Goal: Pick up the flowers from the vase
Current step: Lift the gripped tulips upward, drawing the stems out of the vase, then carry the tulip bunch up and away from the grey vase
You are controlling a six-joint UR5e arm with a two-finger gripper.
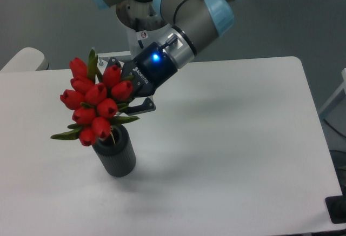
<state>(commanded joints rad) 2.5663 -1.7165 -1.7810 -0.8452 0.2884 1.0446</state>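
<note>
The fingers [131,102] reach in from the right to the flowers [94,103], their tips hidden behind the buds, so whether they have closed on the bunch cannot be told. About ten red buds show. The bunch sits just above the mouth of the one vase [115,155], which stands left of the counter's [232,155] middle.

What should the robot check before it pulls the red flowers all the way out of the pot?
1. Gripper closed on the flowers: cannot tell, the buds hide the fingertips.
2. Stems out of the vase: not ok, the bunch sits at the mouth.
3. Vase upright on the table: ok.
4. Bunch in one piece: ok, no loose buds seen on the table.
5. Room above to lift: ok, nothing hangs over the bunch.
</note>
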